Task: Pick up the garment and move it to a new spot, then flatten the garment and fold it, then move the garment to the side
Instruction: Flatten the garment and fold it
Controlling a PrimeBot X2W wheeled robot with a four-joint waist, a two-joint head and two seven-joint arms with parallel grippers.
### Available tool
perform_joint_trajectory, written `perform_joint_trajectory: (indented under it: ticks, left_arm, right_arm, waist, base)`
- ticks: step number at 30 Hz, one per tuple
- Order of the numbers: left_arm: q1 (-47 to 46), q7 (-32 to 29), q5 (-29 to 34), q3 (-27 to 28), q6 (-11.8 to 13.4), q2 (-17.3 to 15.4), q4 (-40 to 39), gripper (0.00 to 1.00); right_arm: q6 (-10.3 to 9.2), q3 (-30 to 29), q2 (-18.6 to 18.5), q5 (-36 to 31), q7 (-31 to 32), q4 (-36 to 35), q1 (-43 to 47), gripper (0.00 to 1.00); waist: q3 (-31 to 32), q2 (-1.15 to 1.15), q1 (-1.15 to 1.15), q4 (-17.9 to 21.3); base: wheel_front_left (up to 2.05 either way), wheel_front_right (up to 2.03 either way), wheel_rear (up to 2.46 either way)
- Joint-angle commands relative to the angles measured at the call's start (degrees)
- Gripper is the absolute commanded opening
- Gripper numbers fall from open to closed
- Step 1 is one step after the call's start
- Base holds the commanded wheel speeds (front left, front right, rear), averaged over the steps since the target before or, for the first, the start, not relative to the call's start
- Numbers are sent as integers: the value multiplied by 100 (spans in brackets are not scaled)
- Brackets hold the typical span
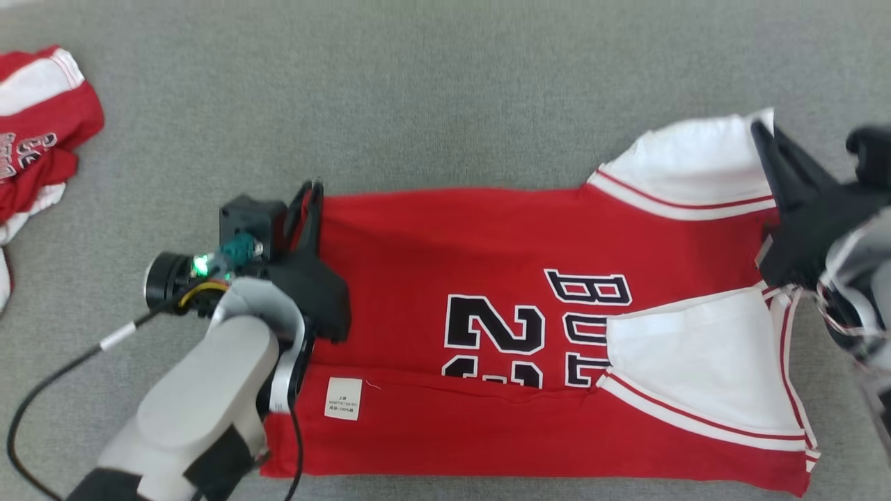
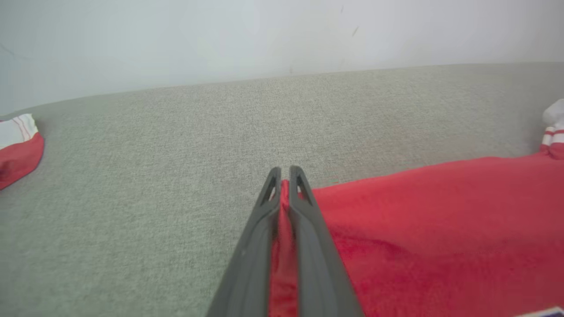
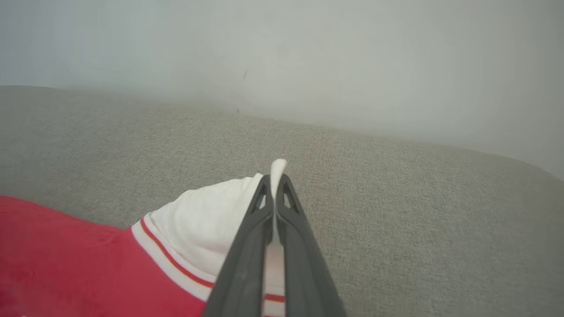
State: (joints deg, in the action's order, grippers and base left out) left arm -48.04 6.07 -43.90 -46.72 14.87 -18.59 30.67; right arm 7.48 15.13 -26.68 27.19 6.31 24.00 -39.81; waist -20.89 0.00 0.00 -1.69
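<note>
The garment (image 1: pixel 501 292) is a red jersey with white sleeves and black lettering, spread sideways on the grey surface with its near long edge folded up over the print. My left gripper (image 1: pixel 311 198) pinches the far left corner of its hem; in the left wrist view red cloth (image 2: pixel 284 229) shows between the closed fingers (image 2: pixel 264 211). My right gripper (image 1: pixel 762 136) is shut on the edge of the far white sleeve (image 1: pixel 696 163); the right wrist view has white fabric (image 3: pixel 207 220) poking out past the fingertips (image 3: pixel 288 207).
A second red and white garment (image 1: pixel 35 125) lies bunched at the far left edge, also seen as a corner (image 2: pixel 17 149) in the left wrist view. A black cable (image 1: pixel 62 376) trails from my left wrist. A pale wall (image 2: pixel 264 35) rises behind the grey surface.
</note>
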Motion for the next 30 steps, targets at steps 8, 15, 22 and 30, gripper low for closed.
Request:
perform_joint_trajectory:
  ticks: [8,15,22,30]
  left_arm:
    - [748,53,-16,-246,-81,-156,-177,0]
    - [1110,114,-124,-275,-46,-202,-47,0]
    - [1315,213,-197,-274,-40,-218,90,0]
    - [1504,402,-281,-254,-82,-153,349,0]
  right_arm:
    - [4,172,-768,657,472,-1161,1430,0]
    - [4,-10,-932,1057,1266,-1959,2421,0]
    - [4,-425,-755,1355,2072,-2543,3201,0]
    - [4,-779,-375,1418,2932,-3037,3902,0]
  waist:
    - [546,0,0,15]
    - [774,0,0,108]
    - [902,0,0,190]
    - [1091,0,0,241]
  base:
    - [0,0,0]
    - [0,0,0]
    - [0,0,0]
    - [0,0,0]
